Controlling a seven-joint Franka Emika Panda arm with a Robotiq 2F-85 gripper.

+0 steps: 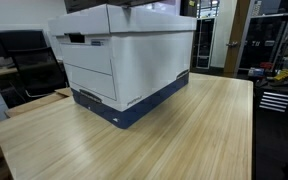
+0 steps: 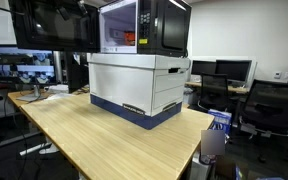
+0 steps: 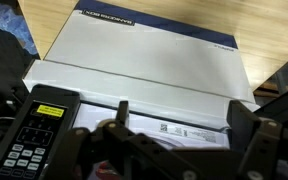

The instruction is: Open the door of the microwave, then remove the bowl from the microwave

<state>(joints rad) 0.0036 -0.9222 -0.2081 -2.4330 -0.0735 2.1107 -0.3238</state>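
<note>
A black microwave (image 2: 162, 25) stands on top of a white and blue cardboard box (image 2: 134, 82) on a wooden table. Its front with the window (image 2: 119, 27) faces the arm, and something orange (image 2: 128, 39) shows inside; I cannot tell whether it is the bowl. In the wrist view my gripper (image 3: 184, 116) is open, its fingers wide apart just above the microwave's front edge, with the control panel (image 3: 34, 132) at the left and a strip with a barcode label (image 3: 184, 130) between the fingers. The door is open.
The box (image 1: 124, 62) takes up the far middle of the wooden table (image 1: 174, 135). Monitors (image 2: 19, 62), desks and office chairs (image 2: 269, 100) stand around the table. A tool cabinet (image 1: 274, 98) stands beside the table's edge.
</note>
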